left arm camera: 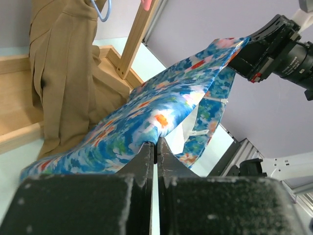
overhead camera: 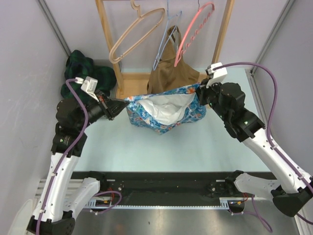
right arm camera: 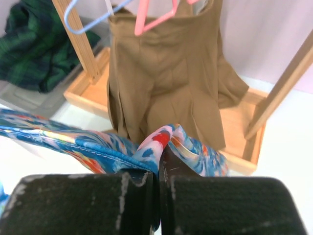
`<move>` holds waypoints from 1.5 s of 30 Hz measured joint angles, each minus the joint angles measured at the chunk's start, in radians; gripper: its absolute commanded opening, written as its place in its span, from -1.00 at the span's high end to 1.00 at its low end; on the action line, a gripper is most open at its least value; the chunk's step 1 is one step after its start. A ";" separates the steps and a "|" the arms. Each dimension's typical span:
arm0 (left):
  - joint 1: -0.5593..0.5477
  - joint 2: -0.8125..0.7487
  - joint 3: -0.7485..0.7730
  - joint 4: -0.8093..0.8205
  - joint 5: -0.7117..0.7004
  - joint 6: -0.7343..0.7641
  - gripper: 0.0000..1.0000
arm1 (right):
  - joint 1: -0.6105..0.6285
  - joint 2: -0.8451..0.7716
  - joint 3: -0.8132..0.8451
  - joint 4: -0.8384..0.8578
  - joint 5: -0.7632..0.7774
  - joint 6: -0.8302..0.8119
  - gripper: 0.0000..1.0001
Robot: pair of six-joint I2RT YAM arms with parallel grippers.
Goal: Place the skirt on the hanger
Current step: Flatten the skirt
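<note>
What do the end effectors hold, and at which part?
Both pinch the floral skirt by its waist edge: left end effector one side, right end effector opposite.

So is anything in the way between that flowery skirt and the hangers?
The brown garment on the blue hanger hangs directly behind the floral skirt. The beige hanger and pink hanger look bare; nothing visible blocks them.

In the overhead view, the wooden rack point(overhead camera: 103, 24) was cut off by the top edge, and the hem of the brown skirt point(overhead camera: 171, 73) was hidden behind the floral skirt point(overhead camera: 139, 115).
</note>
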 measured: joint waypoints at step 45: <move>-0.122 -0.062 -0.478 0.011 -0.525 0.026 -0.61 | -0.071 0.208 -0.194 -0.135 -0.124 0.280 -0.50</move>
